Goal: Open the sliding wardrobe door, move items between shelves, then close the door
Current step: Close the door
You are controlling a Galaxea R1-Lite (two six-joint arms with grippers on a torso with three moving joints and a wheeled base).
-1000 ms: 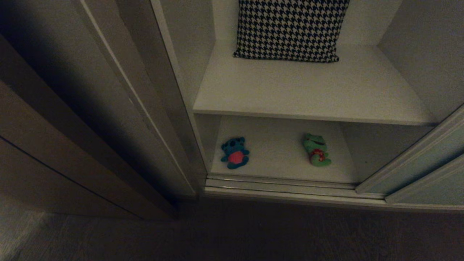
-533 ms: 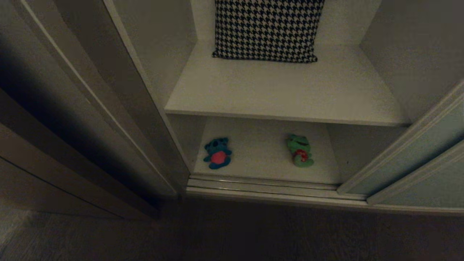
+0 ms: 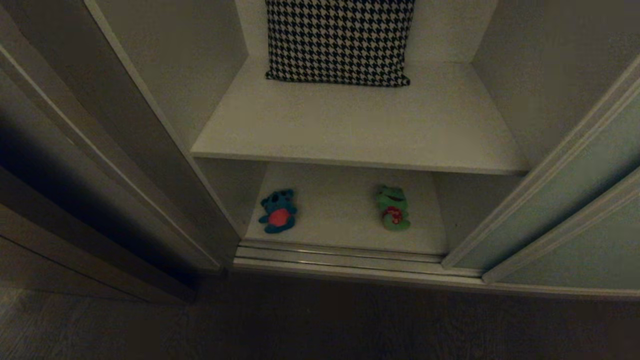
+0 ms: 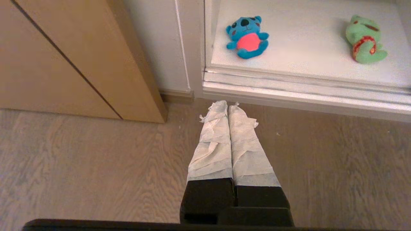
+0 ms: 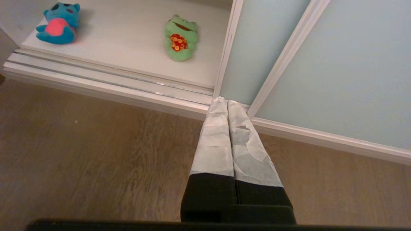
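Note:
The wardrobe stands open, with the pale grey-green sliding door (image 3: 560,210) pushed to the right. On the bottom white shelf (image 3: 340,225) lie a teal-blue bear with a red belly (image 3: 277,211) on the left and a green frog with red markings (image 3: 393,207) on the right. The upper shelf (image 3: 360,130) holds only a cushion. My left gripper (image 4: 228,105) hangs shut and empty over the floor, short of the bear (image 4: 246,38). My right gripper (image 5: 226,101) is shut and empty by the door's (image 5: 340,64) bottom corner, near the frog (image 5: 179,37). Neither arm shows in the head view.
A black-and-white houndstooth cushion (image 3: 340,40) leans at the back of the upper shelf. A metal floor track (image 3: 340,257) runs along the wardrobe's front. Brown wooden panelling (image 4: 64,57) stands to the left. Wood-grain floor (image 4: 80,166) lies in front of the wardrobe.
The whole head view has shifted left across the three frames, so the camera has moved right. The toys and cushion keep their places on the shelves.

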